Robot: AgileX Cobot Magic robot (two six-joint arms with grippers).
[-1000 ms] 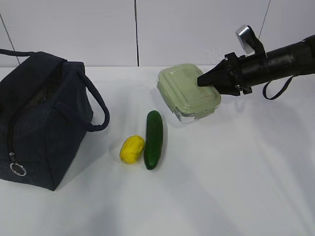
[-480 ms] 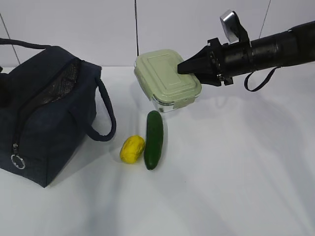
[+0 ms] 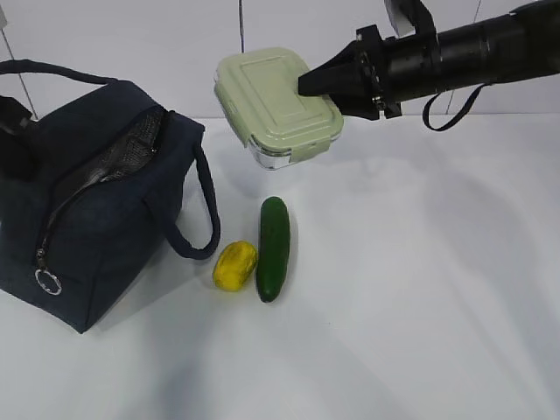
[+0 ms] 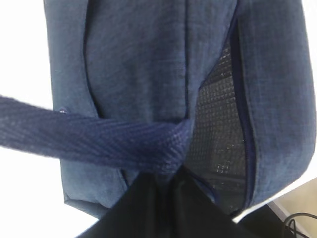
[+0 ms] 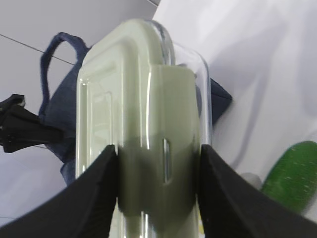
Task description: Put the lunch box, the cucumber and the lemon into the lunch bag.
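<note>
From the outside camera, the right gripper (image 3: 308, 83) came in from the upper right and held the lunch box (image 3: 276, 106) by its right end, clear of the table (image 3: 420, 297) and tilted so the pale green lid faced the camera. The box hung above and behind the cucumber (image 3: 273, 248), to the right of the lunch bag (image 3: 96, 210). The bag sat on the left of the table, leaning, with its zipper slot showing mesh inside and a silver ring pull (image 3: 48, 281) low on its front. One handle (image 3: 203, 210) drooped down its right side; the other rose at the upper left toward the left gripper (image 3: 12, 122), only a dark part of which showed at the frame edge. The lemon (image 3: 234, 265) lay on the table, touching or just beside the cucumber's left side, near the bag's lower corner.

In the left wrist camera, the left gripper (image 4: 166, 181) was pinched shut on a navy strap (image 4: 99, 141) of the bag, with the bag's fabric and its partly open slot below it.

In the right wrist camera, the two dark fingers (image 5: 94, 198) clamped the lunch box (image 5: 143, 124) between them, one on each side. The bag (image 5: 54, 99) showed behind the box, and a bit of the cucumber (image 5: 292, 173) at the lower right.
</note>
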